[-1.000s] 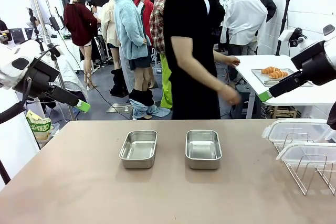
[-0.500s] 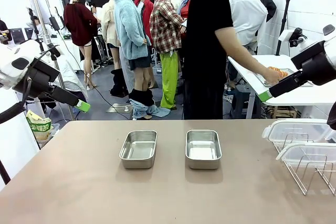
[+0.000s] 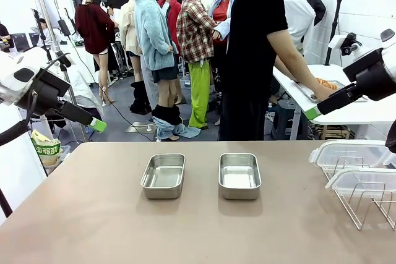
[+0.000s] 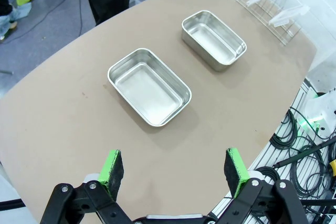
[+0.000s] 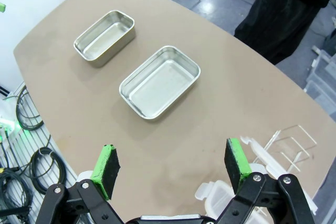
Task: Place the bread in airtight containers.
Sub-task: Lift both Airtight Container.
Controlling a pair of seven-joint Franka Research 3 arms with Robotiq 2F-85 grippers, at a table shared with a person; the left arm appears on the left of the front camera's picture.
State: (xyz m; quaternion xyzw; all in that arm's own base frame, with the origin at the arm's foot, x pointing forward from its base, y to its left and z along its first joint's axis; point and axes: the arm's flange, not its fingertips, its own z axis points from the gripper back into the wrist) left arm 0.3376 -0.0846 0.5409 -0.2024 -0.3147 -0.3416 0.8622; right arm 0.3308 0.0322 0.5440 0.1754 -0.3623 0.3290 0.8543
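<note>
Two empty steel airtight containers stand side by side mid-table, one on the left (image 3: pixel 163 175) (image 4: pixel 149 94) (image 5: pixel 105 38) and one on the right (image 3: pixel 239 175) (image 4: pixel 214 39) (image 5: pixel 160 81). The bread (image 3: pixel 324 82) shows as a bit of golden-brown on a tray on the white side table at the far right, partly hidden by the person's arm. My left gripper (image 3: pixel 94 124) (image 4: pixel 173 166) hangs open off the table's left edge. My right gripper (image 3: pixel 312 114) (image 5: pixel 170 166) hangs open above the right side. Both are empty and well away from the containers.
A person in black (image 3: pixel 253 60) stands beyond the far edge, turned to the side table with a hand (image 3: pixel 321 94) at the tray. A wire rack (image 3: pixel 365 199) (image 4: pixel 268 11) (image 5: pixel 291 140) at the table's right carries translucent lids (image 3: pixel 349 153).
The person has turned from the table and reached a hand to the tray on the side table. Neither arm nor the containers have moved.
</note>
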